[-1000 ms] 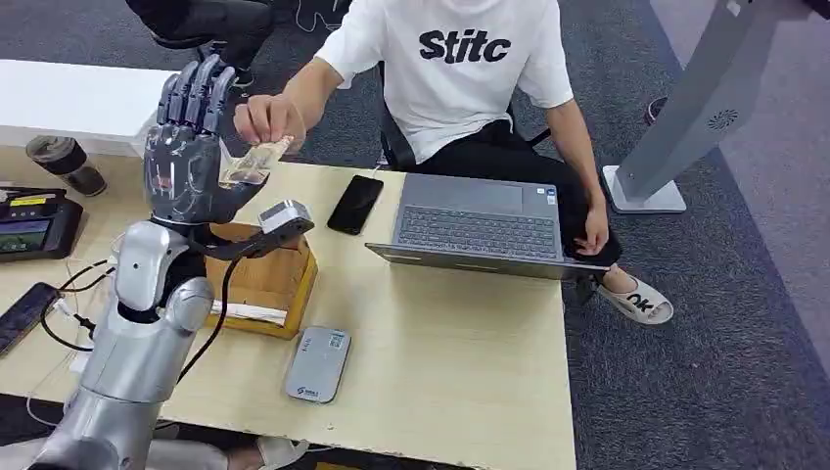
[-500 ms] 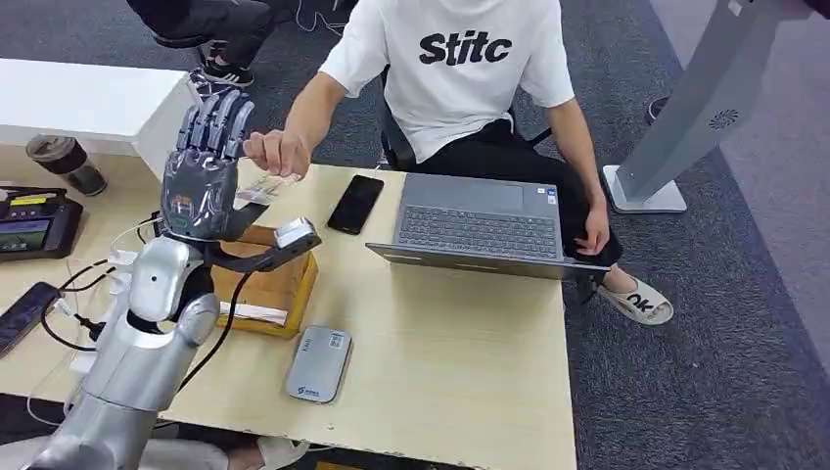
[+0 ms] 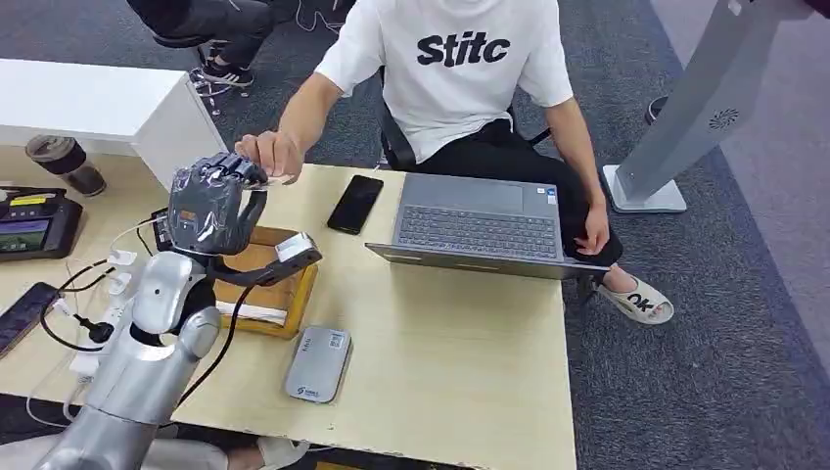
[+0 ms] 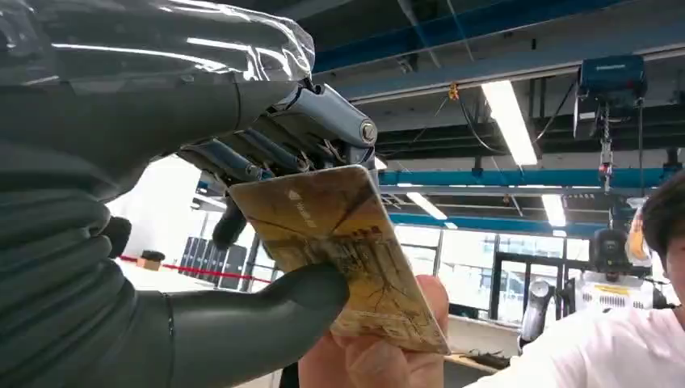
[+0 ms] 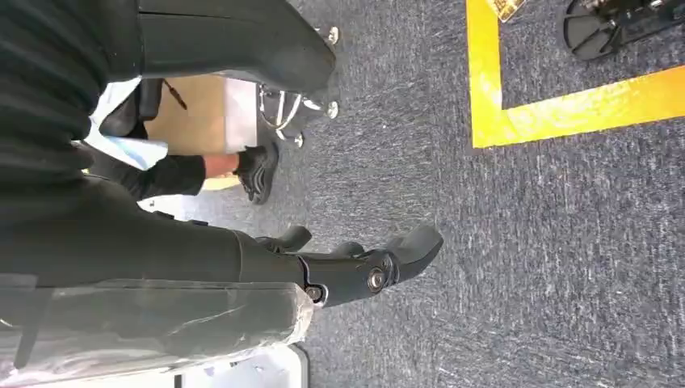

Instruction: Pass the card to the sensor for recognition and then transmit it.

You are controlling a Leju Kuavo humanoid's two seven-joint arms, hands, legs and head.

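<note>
Left hand (image 3: 210, 201) is raised over the wooden box (image 3: 266, 284), thumb and fingers pinching the gold card (image 4: 343, 250); a seated person's hand (image 3: 269, 155) grips that card too. Right hand (image 5: 355, 263) hangs above grey carpet (image 5: 565, 242), fingers loosely curled, holding nothing.

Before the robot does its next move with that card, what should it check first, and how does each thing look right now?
1. Card pinched between the left hand's thumb and fingers: ok.
2. Person's hand has let go of the card: not ok, their fingers touch its far end.
3. Grey card reader lies flat on the table with nothing on top of it: ok.
4. Way from hand to reader free: cannot tell for sure; the wooden box sits between them.
5. Right hand out of the way: ok, it hangs over the floor, holding nothing.
</note>
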